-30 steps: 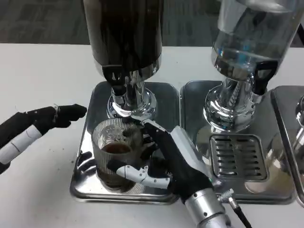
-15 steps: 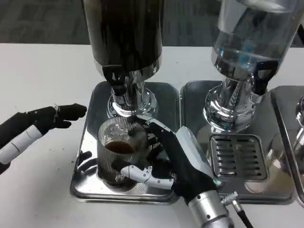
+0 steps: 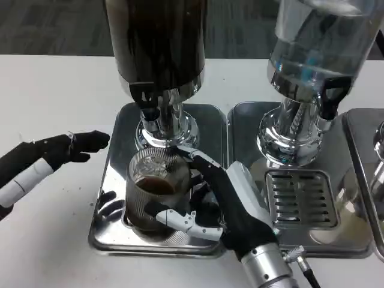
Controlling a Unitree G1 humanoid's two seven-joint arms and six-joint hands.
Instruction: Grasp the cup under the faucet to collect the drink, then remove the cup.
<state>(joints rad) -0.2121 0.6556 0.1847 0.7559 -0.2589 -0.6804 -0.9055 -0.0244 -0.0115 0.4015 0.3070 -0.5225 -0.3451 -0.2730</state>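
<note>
A: Fingers [image 3: 180,221] of right hand [image 3: 231,207] wrapped round ribbed glass cup [image 3: 157,189], dark drink inside. Left hand [image 3: 42,161]?

B: Holds nothing, fingers loosely together, over white table [image 3: 54,90] left of tray.

A: Cup spot?

B: On steel drip tray [image 3: 120,129], just near of dark dispenser [image 3: 157,48] and its faucet [image 3: 148,102].

A: Surroundings?

B: Clear-tank dispenser [image 3: 318,54] to the right, own tray with grate [image 3: 299,198]. Dark carpet [image 3: 54,27] far behind.
</note>
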